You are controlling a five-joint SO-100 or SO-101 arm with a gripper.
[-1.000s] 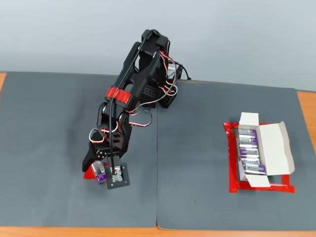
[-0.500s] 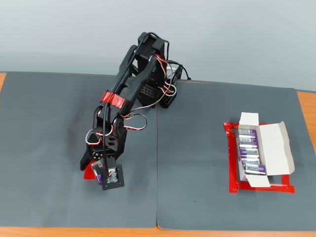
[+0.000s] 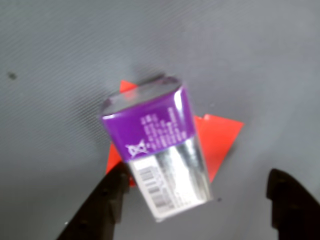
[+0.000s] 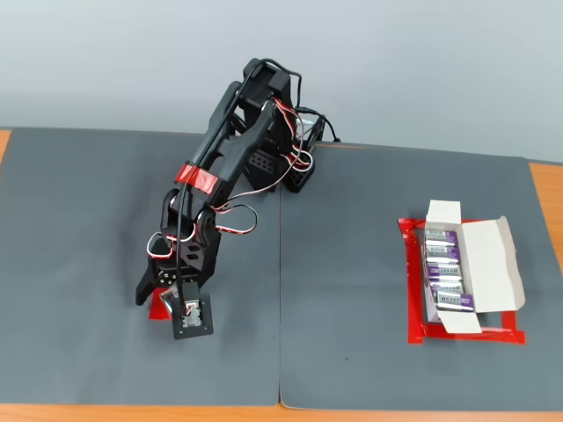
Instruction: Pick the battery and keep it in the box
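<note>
In the wrist view the battery (image 3: 160,150), silver-grey with a purple label and white print, lies tilted on a red tape patch (image 3: 220,137) on the grey mat. My gripper (image 3: 199,174) is open and low over it. The left finger (image 3: 107,200) is right at the battery's side and the right finger (image 3: 290,200) stands well apart. In the fixed view the gripper (image 4: 163,294) is down at the mat's left part and partly hides the battery. The white box (image 4: 493,264) lies open at the right with several batteries (image 4: 444,272) inside.
The box sits within a red tape outline (image 4: 413,303). The arm's base (image 4: 295,163) stands at the back middle. A grey mat (image 4: 352,264) covers the table, with a seam down the middle and wooden table edges at the far left and right.
</note>
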